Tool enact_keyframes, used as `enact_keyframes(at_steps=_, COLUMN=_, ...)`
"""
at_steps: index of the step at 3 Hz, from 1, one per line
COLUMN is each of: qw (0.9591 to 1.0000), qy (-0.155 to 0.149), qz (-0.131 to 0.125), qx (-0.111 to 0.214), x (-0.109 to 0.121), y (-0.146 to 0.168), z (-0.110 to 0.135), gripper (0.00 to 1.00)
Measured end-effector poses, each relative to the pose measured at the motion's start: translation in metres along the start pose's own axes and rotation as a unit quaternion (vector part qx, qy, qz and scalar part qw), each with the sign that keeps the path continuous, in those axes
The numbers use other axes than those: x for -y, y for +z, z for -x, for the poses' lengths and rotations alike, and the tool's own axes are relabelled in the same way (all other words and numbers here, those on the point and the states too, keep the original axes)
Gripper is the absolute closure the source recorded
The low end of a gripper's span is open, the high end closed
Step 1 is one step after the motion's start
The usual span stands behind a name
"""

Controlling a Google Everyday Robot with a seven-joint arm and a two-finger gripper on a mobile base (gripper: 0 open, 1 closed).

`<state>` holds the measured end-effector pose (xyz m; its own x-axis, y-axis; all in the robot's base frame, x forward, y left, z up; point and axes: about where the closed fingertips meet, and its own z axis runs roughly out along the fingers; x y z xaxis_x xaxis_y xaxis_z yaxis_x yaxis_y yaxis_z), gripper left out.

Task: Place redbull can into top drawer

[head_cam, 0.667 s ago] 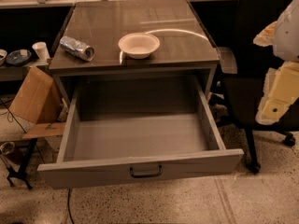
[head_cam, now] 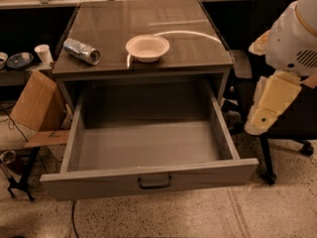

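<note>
Here we are, and the tool (head_cam: 268, 108) hangs at the right edge of the frame, beside the open drawer's right wall and well apart from the target. Whether it is set wide or narrow, I cannot tell from this angle; it carries nothing that I can see.

The redbull can (head_cam: 81, 50) lies on its side at the upper left of the frame, close to the tabletop's (head_cam: 163, 19) left front corner. That is the first worry: it is a round, shiny can resting on its side near an edge. A glancing touch could well set it rolling, and it might go off the side towards the cardboard box (head_cam: 35, 103) below.

Second worry: the white bowl (head_cam: 147, 47) sits between the tool and the can. A low sweep across from the right would likely clip it and shove it along.

Third: a slick cylinder may slip from a shallow grip, so a release from high up could bounce it around.

Now the containers. The top drawer (head_cam: 148, 180) is pulled fully out in the centre of the frame, and nothing lies inside it. The bowl looks empty too. The paper cup (head_cam: 43, 53) at far left stands upright, but its contents are hidden.
</note>
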<state>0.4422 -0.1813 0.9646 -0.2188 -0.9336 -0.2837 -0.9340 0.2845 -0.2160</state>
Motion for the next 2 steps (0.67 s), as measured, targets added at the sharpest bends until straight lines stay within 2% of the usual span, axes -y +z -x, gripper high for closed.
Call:
enact_keyframes(at_steps=1, qw=0.9987, qy=0.021, qz=0.008, qx=0.045, x=-0.019, y=0.025, z=0.056, gripper=0.0)
enact_keyframes(at_steps=2, qw=0.9947, qy=0.05, qz=0.007, qx=0.09, x=-0.037, y=0.046, z=0.13, gripper=0.0)
